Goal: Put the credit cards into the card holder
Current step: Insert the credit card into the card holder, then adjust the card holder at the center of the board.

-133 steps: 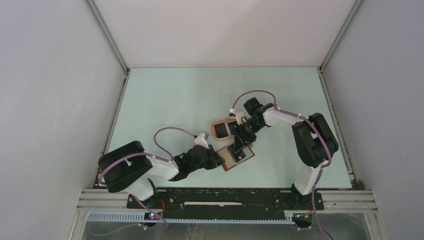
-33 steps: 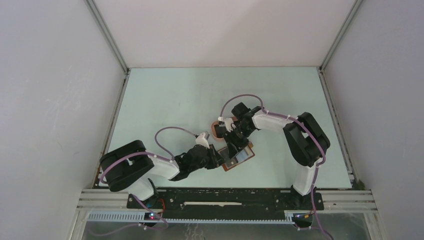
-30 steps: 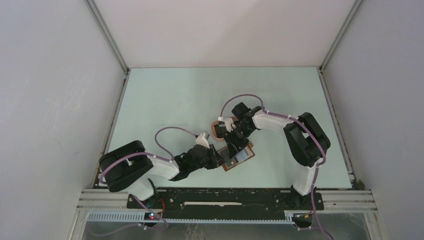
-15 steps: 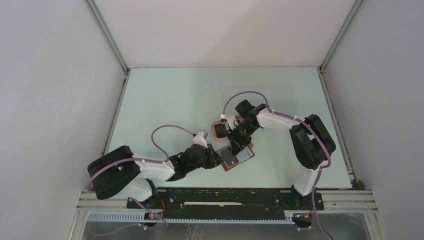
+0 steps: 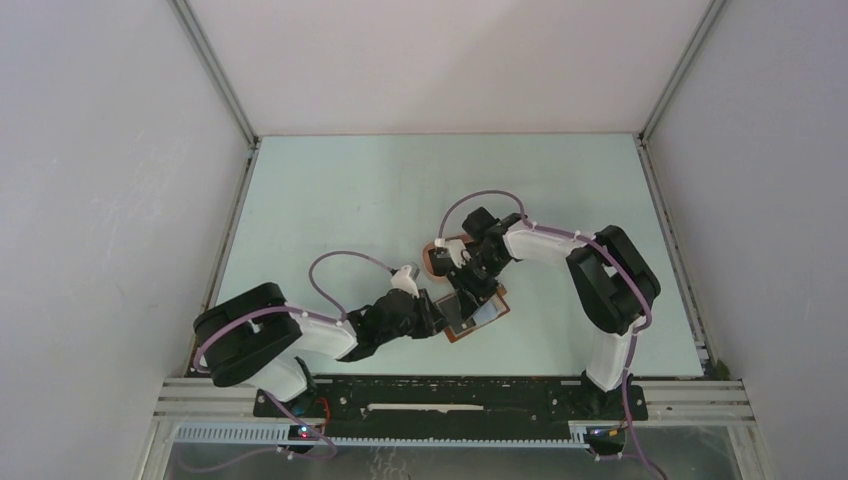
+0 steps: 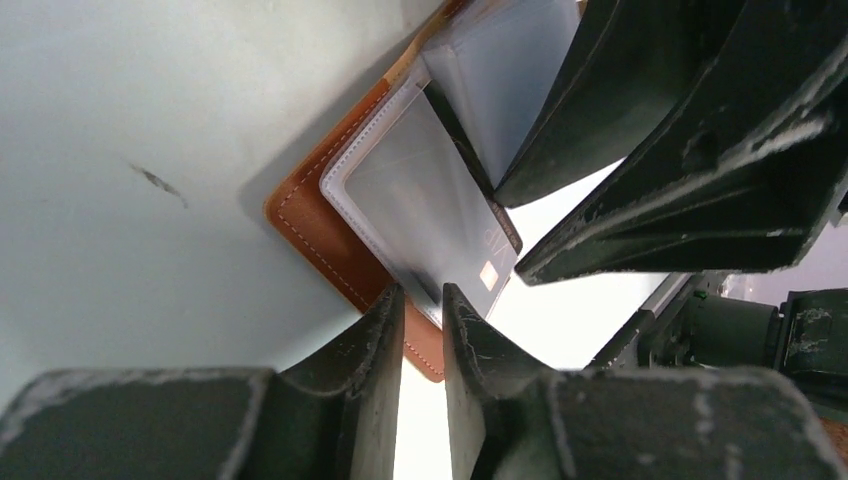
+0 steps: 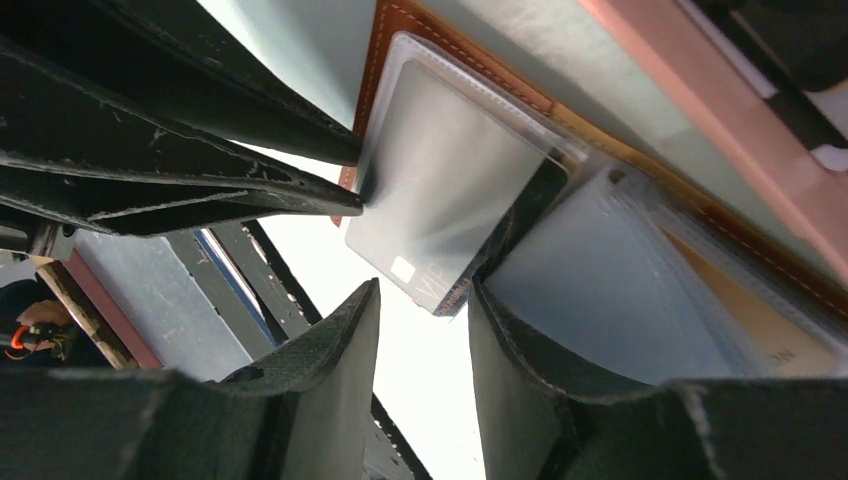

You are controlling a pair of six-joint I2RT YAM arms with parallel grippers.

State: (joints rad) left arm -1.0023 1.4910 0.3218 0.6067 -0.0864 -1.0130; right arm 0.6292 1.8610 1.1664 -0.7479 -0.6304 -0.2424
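Observation:
The card holder (image 5: 488,314), a reddish-brown wallet, lies open on the table with its clear sleeves up. My left gripper (image 5: 437,318) is slightly open at its near-left brown edge (image 6: 424,345); the flap sits between the narrow jaws. My right gripper (image 5: 468,290) hovers over the wallet, open, its fingertips (image 7: 500,320) just short of a black credit card (image 7: 430,275). That card, marked VIP, lies most of the way inside a clear sleeve (image 6: 420,200), one end sticking out. A tan card (image 7: 770,340) shows under other sleeves.
The pink oval tray (image 5: 436,262) stands just behind the wallet, touching the right arm's wrist area; its rim (image 7: 700,90) passes close by. Grey enclosure walls stand on three sides. The arms' base rail (image 5: 450,400) runs along the near edge.
The right gripper's jaws have narrowed a little and it has shifted slightly over the wallet. The left arm's elbow swung out and came back; its jaws have opened slightly.

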